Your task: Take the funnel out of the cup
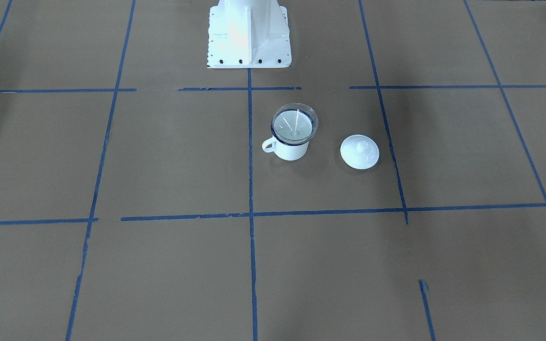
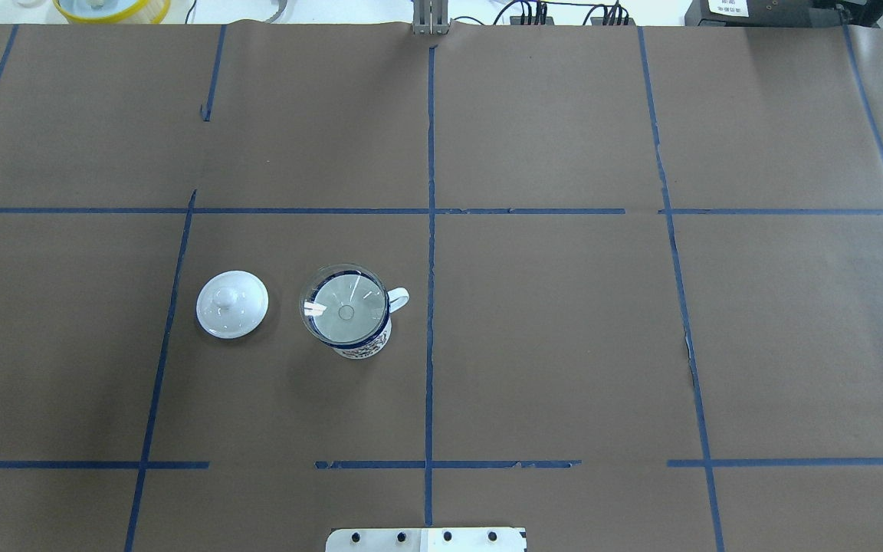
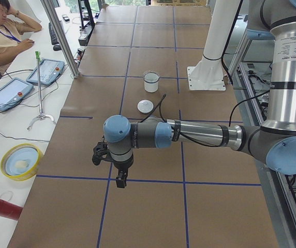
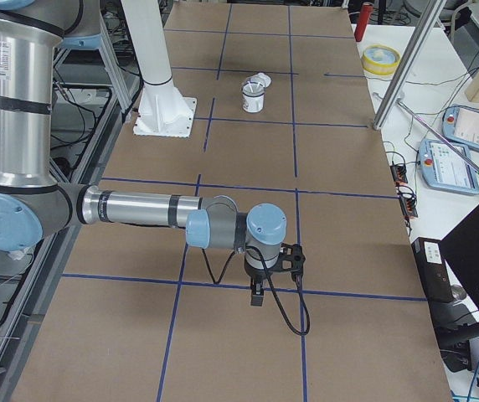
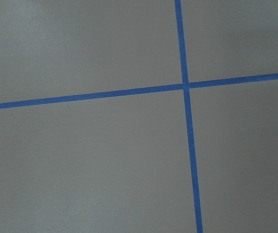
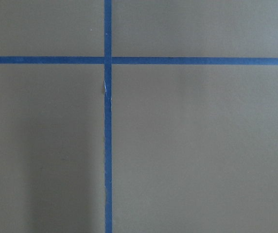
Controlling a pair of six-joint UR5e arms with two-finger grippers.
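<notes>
The clear funnel (image 1: 295, 124) sits in the white mug with a dark blue rim (image 1: 292, 148), near the table's middle in front of the robot base. Funnel (image 2: 344, 304) and cup (image 2: 361, 345) also show in the overhead view, with the handle toward the centre tape line. My left gripper (image 3: 121, 181) hangs over the table far from the cup (image 3: 151, 81), in the exterior left view only. My right gripper (image 4: 257, 295) shows only in the exterior right view, far from the cup (image 4: 253, 98). I cannot tell whether either is open or shut. Both wrist views show only brown paper and blue tape.
A round white lid with a knob (image 1: 359, 151) lies beside the cup, toward my left (image 2: 232, 303). The white robot base (image 1: 248, 33) stands behind them. A yellow bowl (image 3: 20, 161), a red cylinder (image 3: 0, 207), teach pendants and an operator are on the side bench.
</notes>
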